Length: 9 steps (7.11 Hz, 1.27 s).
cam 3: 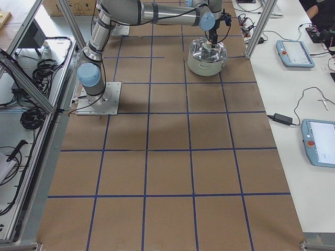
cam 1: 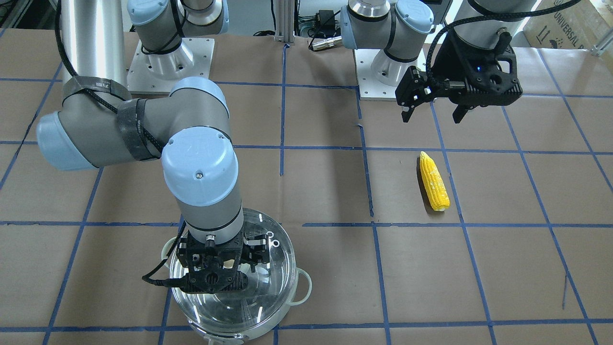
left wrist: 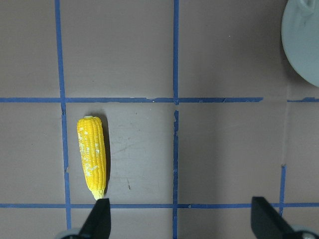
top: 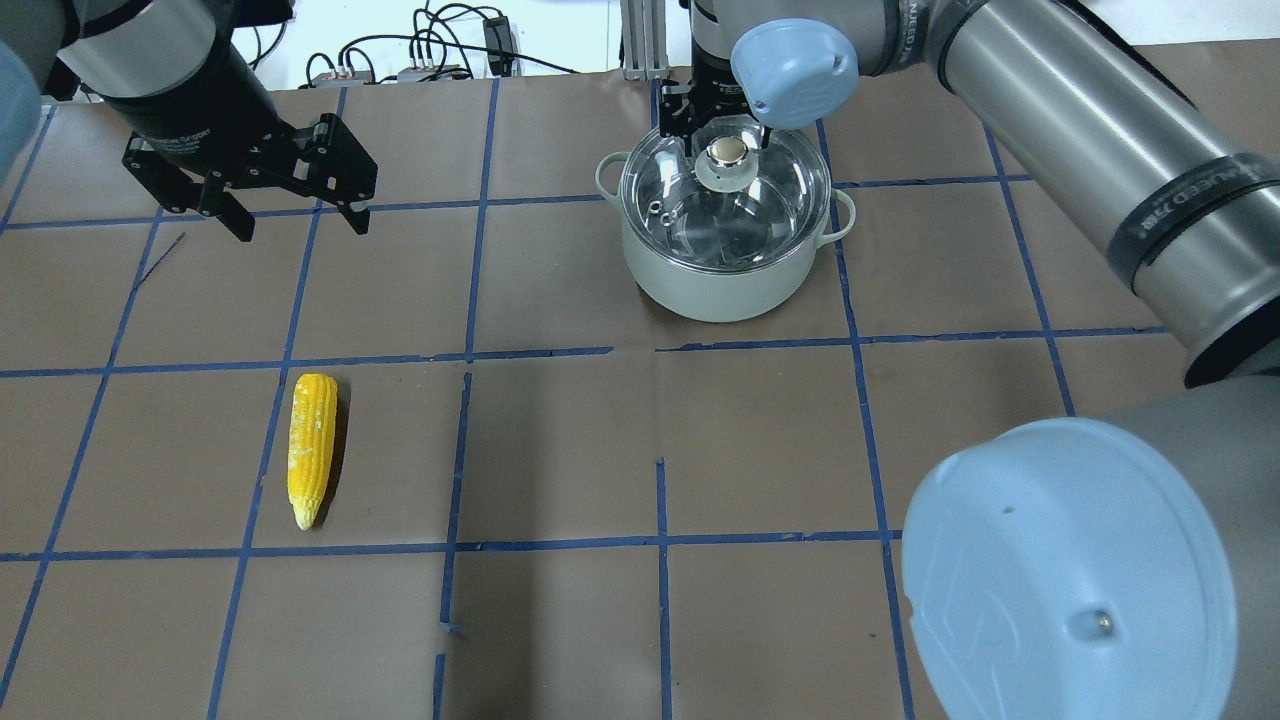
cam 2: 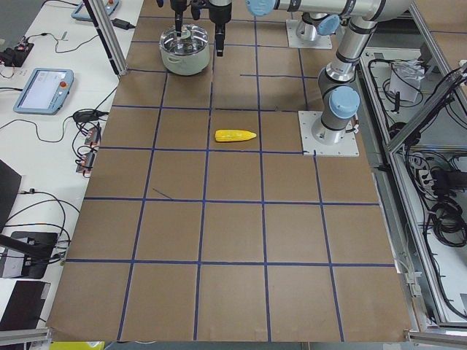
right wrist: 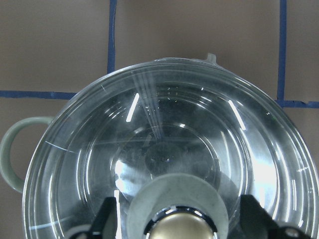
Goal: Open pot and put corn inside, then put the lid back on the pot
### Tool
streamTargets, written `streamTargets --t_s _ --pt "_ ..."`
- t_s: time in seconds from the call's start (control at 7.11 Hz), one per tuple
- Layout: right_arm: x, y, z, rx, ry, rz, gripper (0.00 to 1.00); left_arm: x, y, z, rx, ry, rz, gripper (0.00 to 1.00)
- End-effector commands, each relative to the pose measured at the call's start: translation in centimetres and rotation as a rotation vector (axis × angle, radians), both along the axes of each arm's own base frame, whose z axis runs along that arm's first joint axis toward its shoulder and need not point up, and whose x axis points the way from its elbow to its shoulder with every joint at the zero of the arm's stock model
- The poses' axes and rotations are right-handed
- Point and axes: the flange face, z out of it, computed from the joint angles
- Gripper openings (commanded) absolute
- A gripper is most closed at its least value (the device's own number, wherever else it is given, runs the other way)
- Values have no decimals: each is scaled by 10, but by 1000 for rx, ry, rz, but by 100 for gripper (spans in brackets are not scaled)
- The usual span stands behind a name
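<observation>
**Right pincer (right wrist: 178, 209) spread around the knob (top: 728, 151) of the lid (top: 700, 215); left pincer (top: 302, 230) apart above the table (top: 600, 450)**

At the top centre of the overhead view the right pincer points straight down. Its two fingers (right wrist: 107, 221) stand wide apart, one on each side of the brass knob and its pale disc. In the wrist view there is a gap between each finger and the knob. The clear lid sits on the pot (top: 715, 285), a pale-bodied pot with green loop handles (top: 606, 175) that stands on the table.

The left pincer hangs in the upper left of the overhead view, raised off the table. Its fingers are apart and hold nothing.

The corn (top: 310, 450) lies flat on the table in the lower left of that view. It runs alongside a blue tape line (top: 270, 440), its pointed end faces the bottom of the frame, and it is well apart from the pot. In the left wrist view the corn lies at lower left with its tip just above one finger, and the pot's edge shows in the upper right corner.
</observation>
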Motion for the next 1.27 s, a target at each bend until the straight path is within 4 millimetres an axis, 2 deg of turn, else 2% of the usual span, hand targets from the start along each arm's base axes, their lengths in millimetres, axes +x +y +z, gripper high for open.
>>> streamTargets --t_s 0.0,0.42,0.56,0.84,1.12 --pt "0 0 0 1 4 0 58 0 1 0 1 1 0 100" --pt "0 4 2 9 4 2 31 0 3 4 -7 0 0 100" --pt "0 3 4 7 2 2 16 0 4 5 -10 0 0 100" --pt "-1 2 15 -6 0 -1 12 0 4 5 -10 0 0 100" --pt "-15 1 50 -4 -1 -13 13 -4 18 0 13 -7 -26 100"
